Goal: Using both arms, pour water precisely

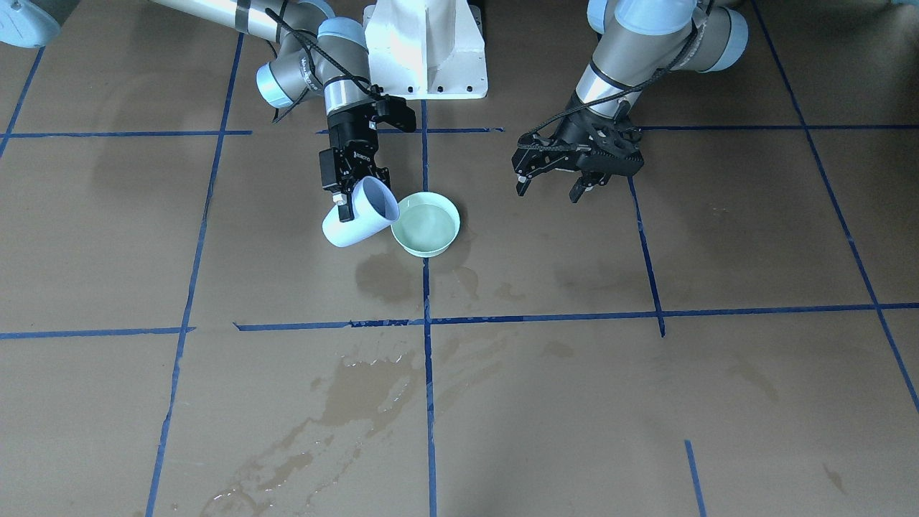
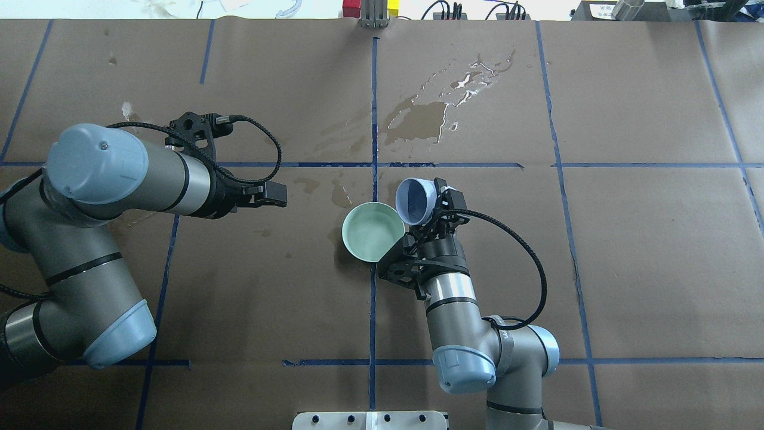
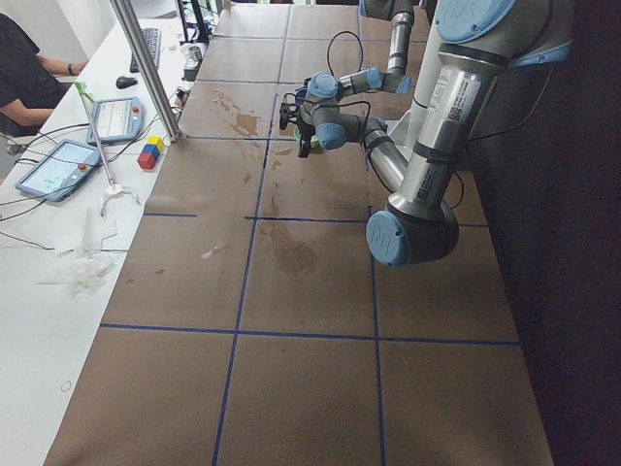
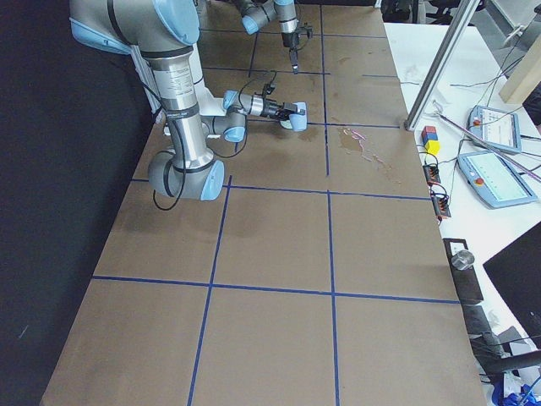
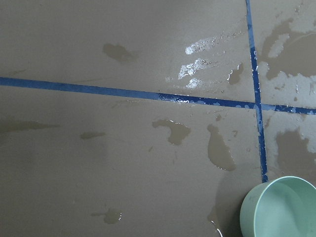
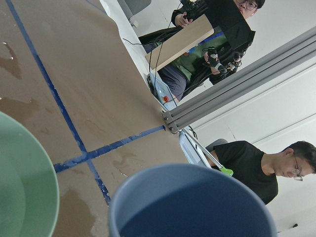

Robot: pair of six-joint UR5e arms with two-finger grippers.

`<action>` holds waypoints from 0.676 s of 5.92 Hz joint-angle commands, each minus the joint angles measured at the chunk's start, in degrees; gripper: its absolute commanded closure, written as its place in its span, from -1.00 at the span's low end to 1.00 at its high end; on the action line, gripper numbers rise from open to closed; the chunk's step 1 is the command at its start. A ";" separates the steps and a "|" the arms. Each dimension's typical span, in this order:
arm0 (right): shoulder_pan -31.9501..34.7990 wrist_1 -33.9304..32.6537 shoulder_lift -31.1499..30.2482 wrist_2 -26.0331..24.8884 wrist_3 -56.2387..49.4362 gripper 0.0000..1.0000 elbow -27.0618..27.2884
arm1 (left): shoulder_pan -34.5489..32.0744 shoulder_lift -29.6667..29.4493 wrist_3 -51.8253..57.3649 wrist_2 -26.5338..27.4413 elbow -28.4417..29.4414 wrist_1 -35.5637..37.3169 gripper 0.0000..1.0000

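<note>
Beside right jaws' cup [image 1: 353, 224], water [image 1: 428, 221] in bowl [image 1: 416, 250].

Only one mark is reading at all: small white lettering on the black body of the right tool [image 1: 352, 205], approx. 12 o'clock from the pale cup [image 1: 357, 221], is looking like "ROBOTIQ", tho tiny. Dark lettering is running round a joint of the right arm [image 1: 309, 72], too small to read. In the ext. left view a white label w/ dark print is sitting on the left arm [image 3: 451, 92], illegible. Two tablets [image 3: 60, 167] at 9 o'clock are showing screens, unreadable.
</note>
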 commanded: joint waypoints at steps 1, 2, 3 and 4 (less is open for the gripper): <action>-0.36 -0.08 0.12 -0.01 -5.18 0.90 -0.04 | 0.00 -0.02 -0.06 0.06 -0.45 0.01 -0.99; -0.37 -0.08 0.55 -0.01 -7.91 0.90 -0.04 | 0.09 -0.02 -0.06 0.06 -0.37 0.09 -0.99; -0.37 -0.08 1.25 -0.09 -11.24 0.90 -0.04 | 0.09 -0.02 -0.06 0.06 -0.37 0.09 -0.99; -0.37 -0.16 1.17 -0.18 -12.14 0.90 -0.21 | 0.26 0.06 -0.06 0.06 -0.28 0.09 -0.99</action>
